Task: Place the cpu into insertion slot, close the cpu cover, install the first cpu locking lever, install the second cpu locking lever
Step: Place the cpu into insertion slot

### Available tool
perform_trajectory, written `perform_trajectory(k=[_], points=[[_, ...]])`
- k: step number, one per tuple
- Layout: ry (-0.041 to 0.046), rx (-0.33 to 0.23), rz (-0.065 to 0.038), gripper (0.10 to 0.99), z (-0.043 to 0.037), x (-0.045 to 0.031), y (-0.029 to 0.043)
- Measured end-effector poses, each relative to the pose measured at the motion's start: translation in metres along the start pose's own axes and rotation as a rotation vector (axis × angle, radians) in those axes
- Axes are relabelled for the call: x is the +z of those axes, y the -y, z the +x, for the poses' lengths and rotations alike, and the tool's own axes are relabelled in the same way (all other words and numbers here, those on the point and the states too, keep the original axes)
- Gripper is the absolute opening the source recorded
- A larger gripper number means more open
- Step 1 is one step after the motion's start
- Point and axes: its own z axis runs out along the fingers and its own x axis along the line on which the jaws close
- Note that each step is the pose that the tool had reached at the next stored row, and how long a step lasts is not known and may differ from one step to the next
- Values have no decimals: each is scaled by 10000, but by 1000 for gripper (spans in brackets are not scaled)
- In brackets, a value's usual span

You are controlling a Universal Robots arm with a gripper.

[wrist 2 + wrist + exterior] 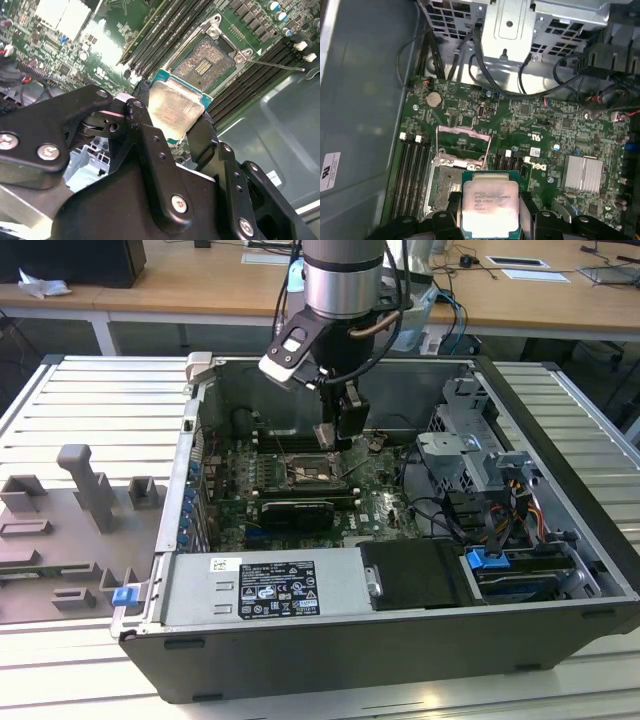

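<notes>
Tool (172, 114) clamps cpu (490, 202) by its edges; cpu hangs over insertion slot (207, 62), cpu cover (460, 161) raised.

Bright, even room light falls from above on the pale slatted table (80, 390), while the inside of the computer case (300, 490) lies in shade beneath the arm. In the second wrist view a patch of the circuit board (107, 50) is washed out white. The chip (489, 210) (175, 107) glares on top in both wrist views.
</notes>
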Motion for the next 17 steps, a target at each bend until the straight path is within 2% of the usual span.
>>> perform_trajectory(k=[7, 17], points=[[1, -1, 0, 541, 12, 29, 75], [0, -1, 0, 541, 14, 76, 94]])
